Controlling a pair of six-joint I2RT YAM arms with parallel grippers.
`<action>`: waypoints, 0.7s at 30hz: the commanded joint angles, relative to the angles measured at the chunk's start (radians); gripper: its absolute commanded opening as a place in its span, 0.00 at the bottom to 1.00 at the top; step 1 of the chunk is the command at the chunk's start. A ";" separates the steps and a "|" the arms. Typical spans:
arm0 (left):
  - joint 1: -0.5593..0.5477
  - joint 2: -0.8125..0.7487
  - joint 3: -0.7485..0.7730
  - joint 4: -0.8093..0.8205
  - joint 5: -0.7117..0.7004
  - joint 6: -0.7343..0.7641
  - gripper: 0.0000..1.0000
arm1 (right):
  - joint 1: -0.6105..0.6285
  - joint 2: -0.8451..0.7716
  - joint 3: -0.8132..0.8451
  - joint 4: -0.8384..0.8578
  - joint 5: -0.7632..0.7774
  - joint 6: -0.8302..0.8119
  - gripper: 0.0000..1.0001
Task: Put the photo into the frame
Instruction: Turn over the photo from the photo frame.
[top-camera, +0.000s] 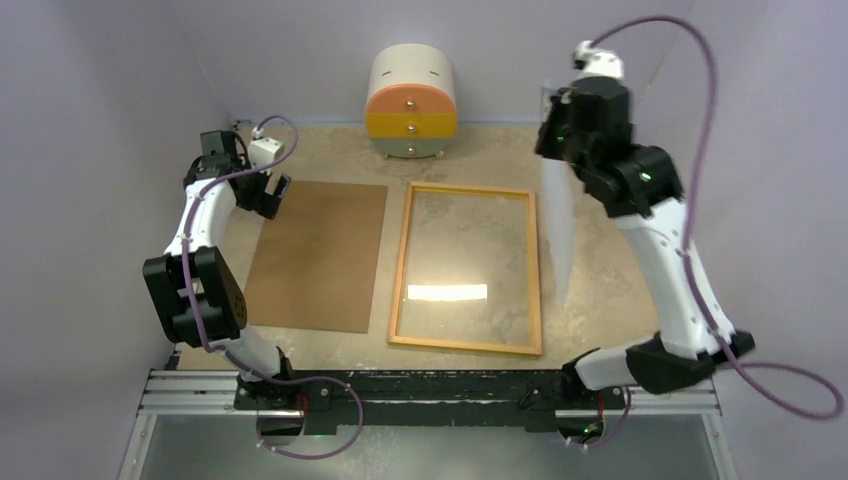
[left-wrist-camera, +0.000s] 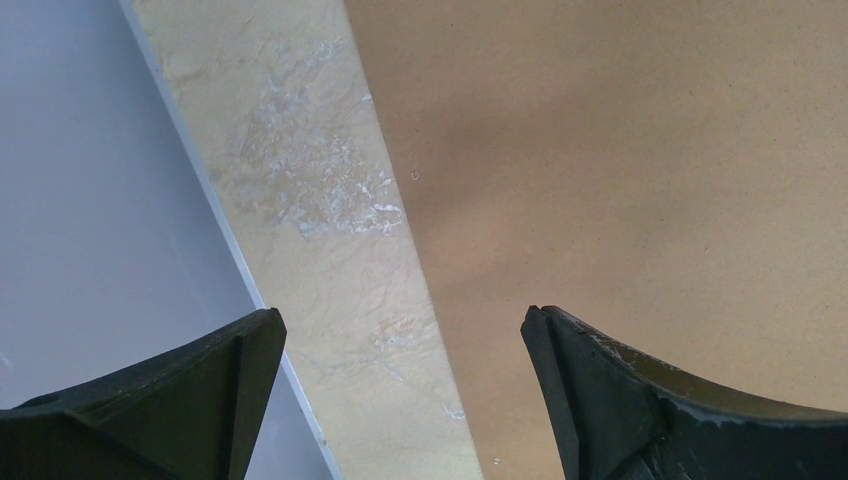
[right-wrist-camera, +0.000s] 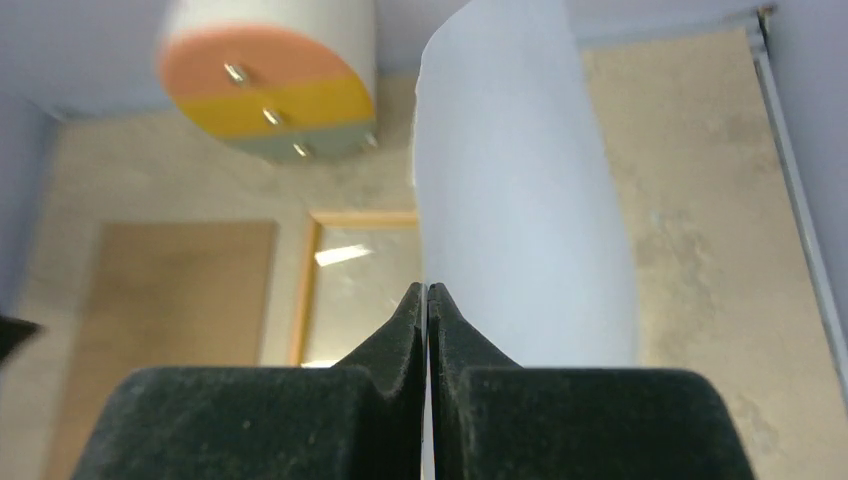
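The right hand, clamped on an edge of the photo, held it dangling, curled, over the tabletop's right side beside the frame; the left hand gaped empty; the limp sheet could land askew.

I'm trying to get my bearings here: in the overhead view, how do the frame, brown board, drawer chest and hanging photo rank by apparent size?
1. frame
2. brown board, only slightly smaller
3. drawer chest
4. photo, a narrow strip; it hangs almost edge-on and nearer the camera, so this rank is unsure
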 joint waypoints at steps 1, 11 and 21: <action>0.000 -0.039 -0.005 0.021 0.011 -0.001 1.00 | 0.127 0.188 -0.022 -0.209 0.234 -0.001 0.00; -0.006 -0.042 -0.011 0.027 0.002 0.001 1.00 | 0.202 0.294 -0.278 -0.005 -0.112 0.322 0.00; -0.006 -0.063 -0.066 0.067 -0.012 0.033 1.00 | 0.120 0.321 -0.446 0.254 -0.435 0.620 0.00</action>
